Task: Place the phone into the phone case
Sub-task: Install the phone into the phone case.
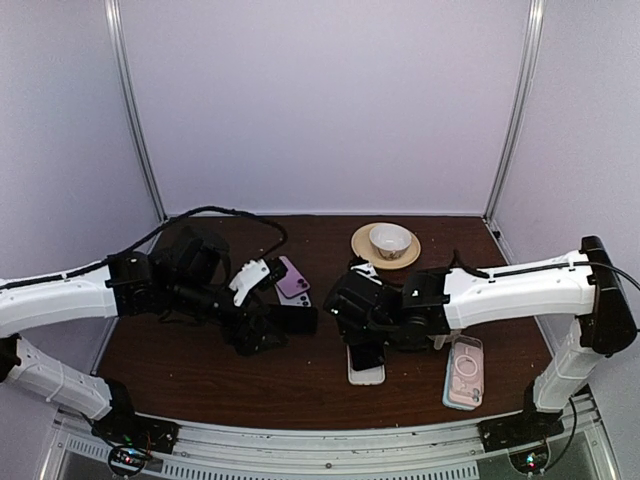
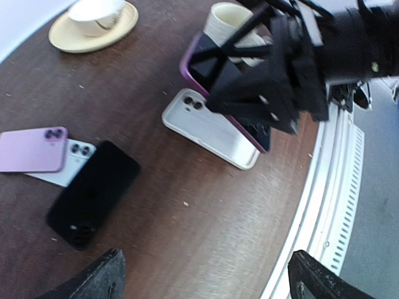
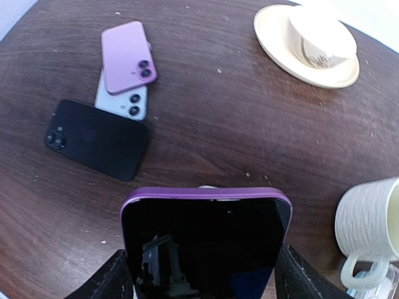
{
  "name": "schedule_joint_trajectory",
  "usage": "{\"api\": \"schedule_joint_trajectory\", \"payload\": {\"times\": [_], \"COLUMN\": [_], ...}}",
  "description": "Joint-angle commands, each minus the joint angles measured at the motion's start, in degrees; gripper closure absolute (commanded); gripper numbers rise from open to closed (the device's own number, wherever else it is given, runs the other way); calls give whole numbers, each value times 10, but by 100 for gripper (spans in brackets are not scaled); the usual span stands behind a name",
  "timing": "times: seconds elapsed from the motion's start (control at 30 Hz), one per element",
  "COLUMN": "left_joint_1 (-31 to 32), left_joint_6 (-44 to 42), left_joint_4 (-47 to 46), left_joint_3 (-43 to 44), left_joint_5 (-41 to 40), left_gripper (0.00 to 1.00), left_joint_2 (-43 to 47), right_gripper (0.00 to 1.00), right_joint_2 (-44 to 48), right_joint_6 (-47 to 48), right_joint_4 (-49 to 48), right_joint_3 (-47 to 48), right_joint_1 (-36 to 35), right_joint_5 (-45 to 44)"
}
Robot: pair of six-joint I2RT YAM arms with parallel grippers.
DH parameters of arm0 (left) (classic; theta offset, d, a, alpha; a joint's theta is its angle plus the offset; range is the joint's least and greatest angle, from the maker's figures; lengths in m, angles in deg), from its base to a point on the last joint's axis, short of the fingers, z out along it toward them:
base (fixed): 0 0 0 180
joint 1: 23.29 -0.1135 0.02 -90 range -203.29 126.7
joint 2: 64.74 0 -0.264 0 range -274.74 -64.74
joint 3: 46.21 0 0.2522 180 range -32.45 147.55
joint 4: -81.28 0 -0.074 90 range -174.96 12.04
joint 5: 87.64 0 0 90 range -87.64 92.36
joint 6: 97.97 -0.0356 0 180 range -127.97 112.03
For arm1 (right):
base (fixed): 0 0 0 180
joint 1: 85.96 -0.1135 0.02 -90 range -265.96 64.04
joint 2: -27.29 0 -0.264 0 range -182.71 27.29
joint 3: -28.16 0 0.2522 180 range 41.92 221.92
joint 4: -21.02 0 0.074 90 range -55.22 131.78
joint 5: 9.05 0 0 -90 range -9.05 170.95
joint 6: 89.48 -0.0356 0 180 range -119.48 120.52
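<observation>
My right gripper (image 3: 206,277) is shut on a purple phone (image 3: 206,240), screen toward the camera, gripping its two long sides. It holds the phone tilted above a white phone case (image 2: 209,128) that lies flat on the brown table. In the top view the case (image 1: 366,374) sits just below the right gripper (image 1: 365,345). The left wrist view shows the purple phone (image 2: 209,62) slanting over the case inside the black right gripper (image 2: 268,93). My left gripper (image 2: 209,280) is open and empty above bare table, left of the case; it also shows in the top view (image 1: 275,330).
A black phone (image 3: 96,138), a pink phone (image 3: 128,56) and a silver phone (image 3: 121,99) lie together left of the case. A bowl on a cream saucer (image 1: 388,242) stands at the back. A white mug (image 3: 371,224) stands right of the held phone. A pink clear case (image 1: 464,372) lies front right.
</observation>
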Motion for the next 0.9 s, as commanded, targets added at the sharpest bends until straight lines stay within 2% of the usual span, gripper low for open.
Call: {"api": "schedule_joint_trajectory", "payload": {"times": [0.0,0.23,0.37,0.53,0.6,0.87], "left_joint_1": [57,123,125,125,125,127], "left_joint_6": [77,150,201,123,89,11], "left_joint_4": [-53,-110,-199,-401,-477,-875], "left_joint_3": [-46,-94,-135,-217,-239,-359], "left_joint_5": [-80,-204,-218,-236,-235,-171], "left_gripper": [6,7,7,4,4,7], "left_joint_2": [4,-5,-13,-19,-37,-189], "right_gripper": [77,83,90,91,94,100], "right_joint_2": [4,-6,-13,-26,-39,-65], "right_joint_6": [-65,-72,-130,-97,-107,-99], "right_joint_4": [-10,-54,-18,-39,-11,42], "right_joint_3": [-19,-40,-32,-24,-4,47], "right_joint_1": [-14,-15,-15,-5,6,8], "right_joint_5": [-69,-77,-88,-83,-66,-57]}}
